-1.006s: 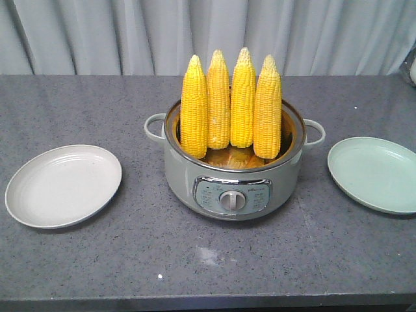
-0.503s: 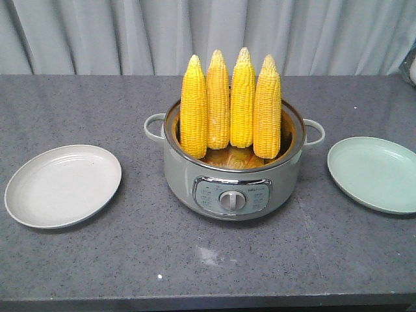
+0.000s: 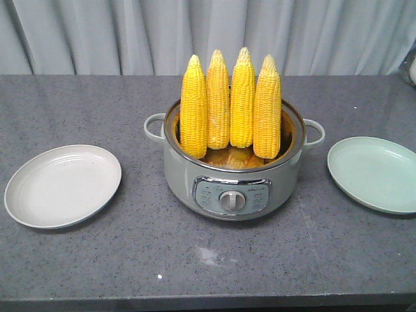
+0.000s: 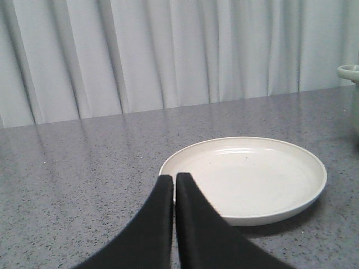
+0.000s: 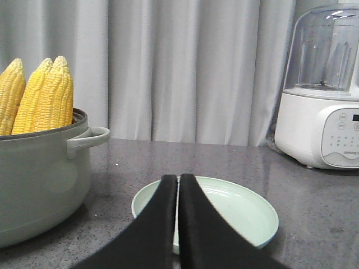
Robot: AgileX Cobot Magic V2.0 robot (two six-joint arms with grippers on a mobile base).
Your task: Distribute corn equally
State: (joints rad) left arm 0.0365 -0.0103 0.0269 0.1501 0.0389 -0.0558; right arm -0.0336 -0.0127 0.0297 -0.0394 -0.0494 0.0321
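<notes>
Several corn cobs point(image 3: 231, 104) stand upright, tips up, in a grey-green electric pot point(image 3: 234, 179) at the table's middle; the right wrist view shows the corn point(image 5: 42, 98) over the pot rim point(image 5: 45, 162) at its left. A white plate point(image 3: 63, 185) lies left of the pot, a pale green plate point(image 3: 375, 173) right of it. My left gripper point(image 4: 174, 178) is shut and empty, its tips just before the white plate point(image 4: 252, 179). My right gripper point(image 5: 178, 178) is shut and empty in front of the green plate point(image 5: 235, 210). Neither arm shows in the front view.
A white blender-like appliance with a clear dome point(image 5: 325, 89) stands at the back right of the grey stone table point(image 3: 208, 260). Grey curtains point(image 3: 208, 32) hang behind the table. The pot's side handles point(image 3: 153, 127) stick out toward each plate.
</notes>
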